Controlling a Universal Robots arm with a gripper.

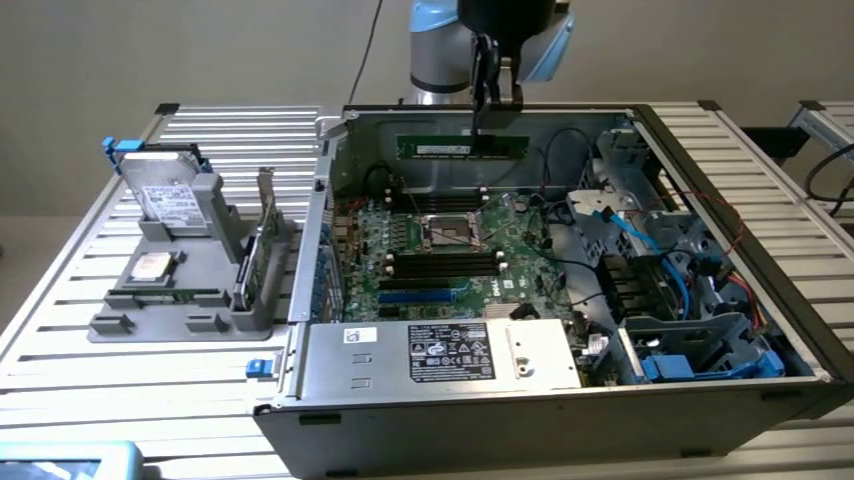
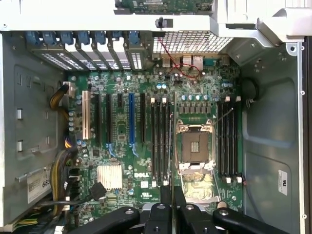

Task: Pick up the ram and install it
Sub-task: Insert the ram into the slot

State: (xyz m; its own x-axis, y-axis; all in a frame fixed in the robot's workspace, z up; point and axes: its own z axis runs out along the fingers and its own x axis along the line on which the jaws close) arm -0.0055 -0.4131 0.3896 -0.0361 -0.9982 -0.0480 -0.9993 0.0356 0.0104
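Observation:
The ram [image 1: 463, 147] is a long, thin green stick with a white label. It hangs level over the far part of the open computer case [image 1: 747, 300], above the motherboard [image 1: 441, 250]. My gripper [image 1: 477, 130] comes straight down from above and is shut on the ram's top edge. In the wrist view the ram [image 2: 174, 141] shows edge-on as a thin line running out from between my fingertips [image 2: 179, 209]. It lies just beside a bank of black memory slots [image 2: 161, 141], between them and the CPU socket [image 2: 195, 146]. A second bank of slots [image 2: 226, 141] lies on the socket's other side.
On the exterior view's left a grey fixture [image 1: 180, 300] holds a hard drive [image 1: 167, 200] and an upright green expansion card [image 1: 267, 235]. The power supply [image 1: 441, 355] fills the case's near side. Cables and drive bays [image 1: 667, 280] crowd the exterior view's right.

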